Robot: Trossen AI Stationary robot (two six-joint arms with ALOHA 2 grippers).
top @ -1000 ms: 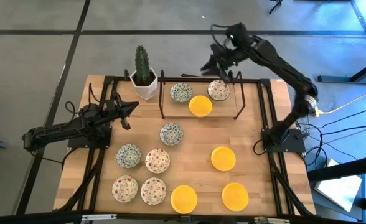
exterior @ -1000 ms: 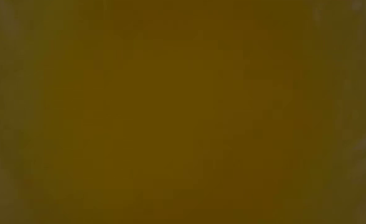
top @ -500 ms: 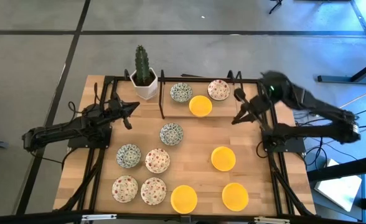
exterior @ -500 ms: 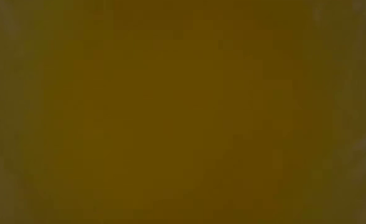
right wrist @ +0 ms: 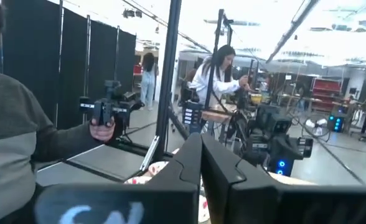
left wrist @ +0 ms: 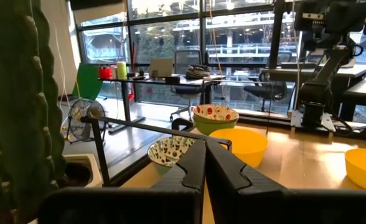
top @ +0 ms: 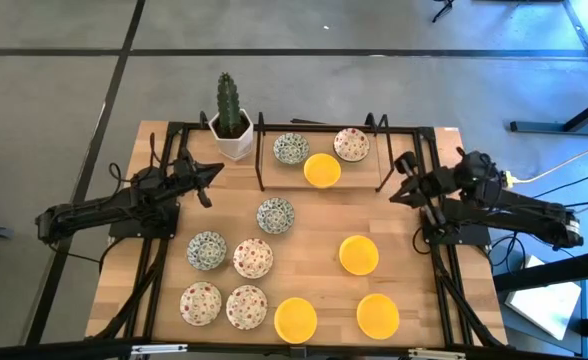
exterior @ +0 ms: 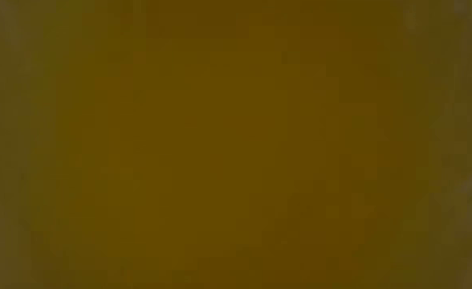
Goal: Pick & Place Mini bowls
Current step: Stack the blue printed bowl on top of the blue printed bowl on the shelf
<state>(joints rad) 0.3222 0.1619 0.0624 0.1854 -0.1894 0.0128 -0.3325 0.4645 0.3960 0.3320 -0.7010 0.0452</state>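
We see both arms folded back at the bench's side edges, and neither holds a bowl. The right gripper [top: 406, 187] is held high by the right edge, level with the end of the black rack [top: 319, 160] at the far edge; in the right wrist view its fingers [right wrist: 195, 163] are pressed together with nothing between them. The left gripper [top: 206, 178] rests near the left edge, just this side of the cactus pot [top: 232, 135], and its fingers [left wrist: 203, 167] are likewise pressed together and empty.

Three mini bowls lie inside the rack: a blue-green bowl [top: 291, 149], a yellow bowl [top: 322, 169] and a speckled bowl [top: 351, 144]. The rest lie on open bench, with another blue-green bowl [top: 276, 215] near the middle, a yellow bowl [top: 358, 254] towards the right edge, and the others grouped towards the near edge and near-left corner.

We judge the coming move turns on that right-hand yellow bowl: it lies nearer the bench's near edge than the right fingers, and the right arm is plainly the nearer one. Being round, it offers no long axis, so any rim approach serves.

The high view alone gives this layout. The low view is blocked, a plain dark yellow field. The left wrist view shows the rack bowls from the side; the right wrist view shows people beyond the bench.
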